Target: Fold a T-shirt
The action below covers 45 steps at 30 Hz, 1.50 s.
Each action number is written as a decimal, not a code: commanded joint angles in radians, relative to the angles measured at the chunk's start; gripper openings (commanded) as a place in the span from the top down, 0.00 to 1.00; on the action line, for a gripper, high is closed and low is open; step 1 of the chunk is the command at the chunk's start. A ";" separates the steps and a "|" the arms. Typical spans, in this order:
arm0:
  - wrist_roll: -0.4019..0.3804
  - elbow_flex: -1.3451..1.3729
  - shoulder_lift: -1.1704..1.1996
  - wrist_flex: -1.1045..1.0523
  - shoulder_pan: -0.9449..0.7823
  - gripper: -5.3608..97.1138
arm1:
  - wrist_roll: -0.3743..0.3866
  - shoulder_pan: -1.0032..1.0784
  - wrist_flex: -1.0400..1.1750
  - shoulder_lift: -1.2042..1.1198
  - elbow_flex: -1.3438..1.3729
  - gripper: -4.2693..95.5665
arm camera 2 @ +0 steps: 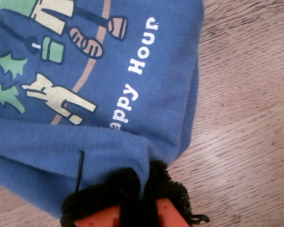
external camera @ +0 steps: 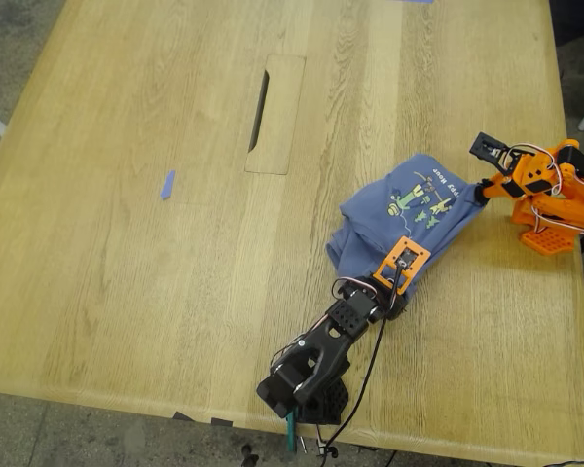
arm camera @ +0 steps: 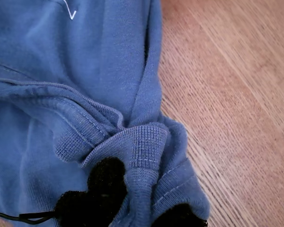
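Note:
The T-shirt is a slate-blue bundle, partly folded, lying on the wooden table toward the exterior view's right, with its cartoon print and white text facing up. My first gripper, on the black arm, is shut on the shirt's near edge. In the first wrist view its black pads pinch a ribbed fold of the T-shirt. My second gripper, on the orange arm, is shut on the shirt's edge beside the text. Its pads clamp the hem of the T-shirt.
A rectangular cable hatch with a dark slot is set into the table behind the shirt. A small blue scrap lies toward the exterior view's left. The black arm's base stands at the near table edge, with cables hanging.

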 commanded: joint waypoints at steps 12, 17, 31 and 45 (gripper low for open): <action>-0.011 0.198 0.172 -0.173 -0.144 0.94 | 0.017 -0.095 0.023 -0.141 -0.057 0.95; 0.018 0.284 0.291 -0.247 -0.146 0.78 | 0.017 -0.081 0.031 -0.161 -0.066 0.91; 0.021 0.241 0.445 -0.095 -0.083 0.60 | 0.005 -0.006 0.120 -0.170 -0.143 0.72; -0.176 0.201 0.502 -0.006 0.230 0.63 | 0.015 -0.060 0.123 -0.183 -0.169 0.69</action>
